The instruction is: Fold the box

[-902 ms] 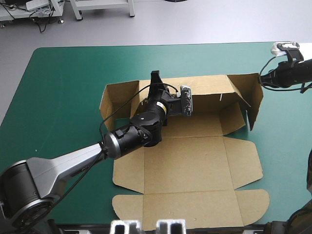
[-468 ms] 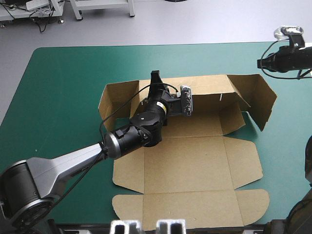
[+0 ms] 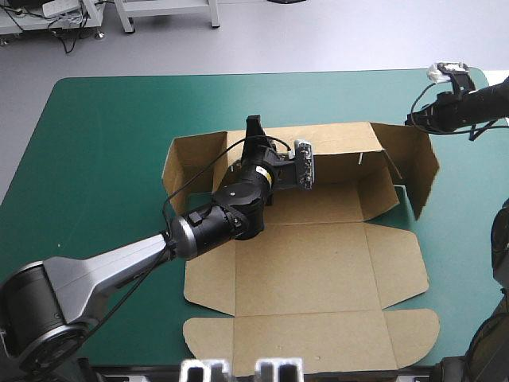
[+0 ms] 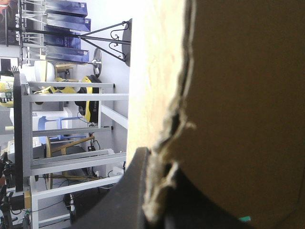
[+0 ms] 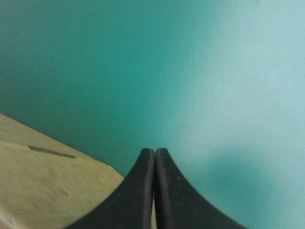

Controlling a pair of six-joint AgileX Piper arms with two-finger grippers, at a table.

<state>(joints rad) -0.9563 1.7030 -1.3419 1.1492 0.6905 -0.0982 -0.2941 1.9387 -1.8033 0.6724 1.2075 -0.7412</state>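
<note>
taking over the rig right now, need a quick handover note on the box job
Left claw: shut on the box, at the top edge of its raised far wall.
Right claw: shut, empty, over the cover beside the right end flap; contact unclear.
Done: far wall and right end flap stand up, untucked.
Left: tuck the walls; the near panels lie flat.

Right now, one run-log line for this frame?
box: far wall and right flap raised, lid flat | left gripper: shut on far wall's top edge | right gripper: shut, empty, over teal-green cover beside right flap
</note>
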